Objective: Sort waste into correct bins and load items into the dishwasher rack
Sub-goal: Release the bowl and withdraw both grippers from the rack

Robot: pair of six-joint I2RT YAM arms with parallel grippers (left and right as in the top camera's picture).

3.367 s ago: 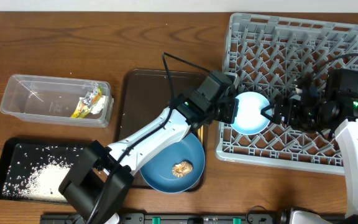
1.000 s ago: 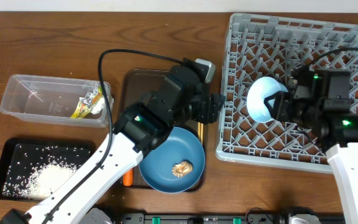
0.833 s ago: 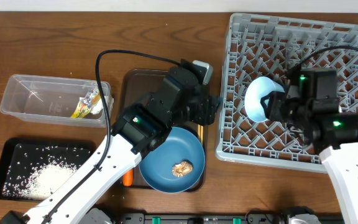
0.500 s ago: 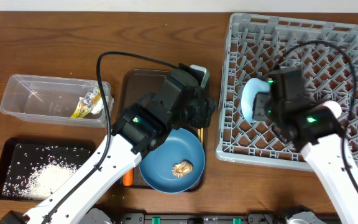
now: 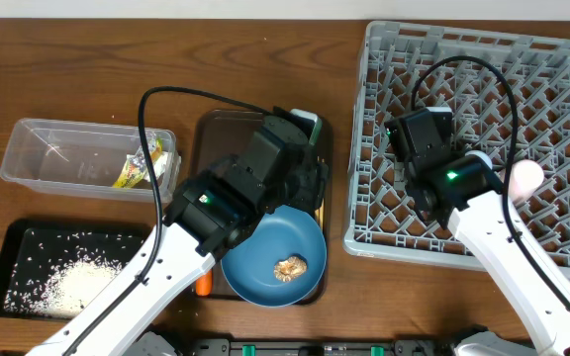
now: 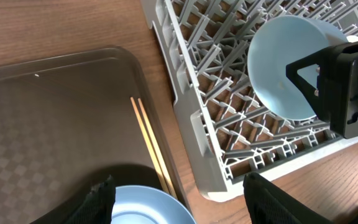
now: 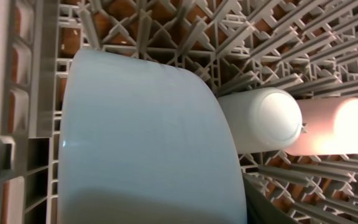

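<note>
Wood-grain table (image 5: 87,59) carries grey rack (image 5: 463,34); left fingers (image 6: 101,200) gape empty, right fingers (image 6: 331,81) grip light blue bowl (image 6: 275,68).

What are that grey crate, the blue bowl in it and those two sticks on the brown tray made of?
The grey crate looks like matt moulded plastic: uniform lattice ribs. The bowl is smooth, faintly glossy; plastic or glazed ceramic, unclear. The sticks look like pale bare wood or bamboo.

No lettering can be read anywhere — any print on the yellow-green snack wrapper (image 5: 138,168) is too small to make out.
</note>
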